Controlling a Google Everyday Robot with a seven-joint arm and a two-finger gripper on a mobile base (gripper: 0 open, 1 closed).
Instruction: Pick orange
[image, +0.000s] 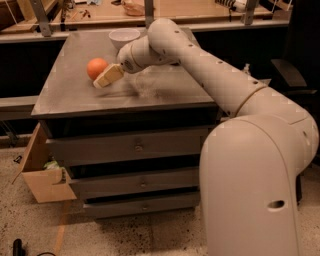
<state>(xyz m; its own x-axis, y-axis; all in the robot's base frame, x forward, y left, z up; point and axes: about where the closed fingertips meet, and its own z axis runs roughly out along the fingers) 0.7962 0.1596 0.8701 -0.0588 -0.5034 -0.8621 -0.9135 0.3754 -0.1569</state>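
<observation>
On the counter (70, 97), toward the back left of its grey top, the orange (96, 67) is seen resting on the surface, apart from every edge. The end effector (108, 76) is positioned just beside the orange, at its lower right side and low over the top. Its tan tip looks to be touching or nearly touching the fruit, but contact cannot be confirmed. The orange is not lifted, and nothing visible is wrapped around it. Whether the end effector is released or clenched cannot be told; only a single tan block shape is made out. A white bowl (124, 36) is placed behind and to the right of the orange, near the back edge, apart from the fruit and just beside the wrist. The arm (210, 75) is extended in from the right, across the counter's right half, with the wrist angled down toward the left. It is joined to the large pale robot body (255, 185), by which the lower right foreground is filled. Under the top, three drawer fronts (135, 147) are stacked, all looking closed. An open cardboard box (42, 182) is set on the speckled floor (150, 235) against the left side of the drawers; something greenish is seen inside, not identifiable. A wooden workbench (200, 10) is located behind the counter, with small items on it that cannot be identified. A dark chair (287, 75) is partly visible at the right, beyond the arm.
</observation>
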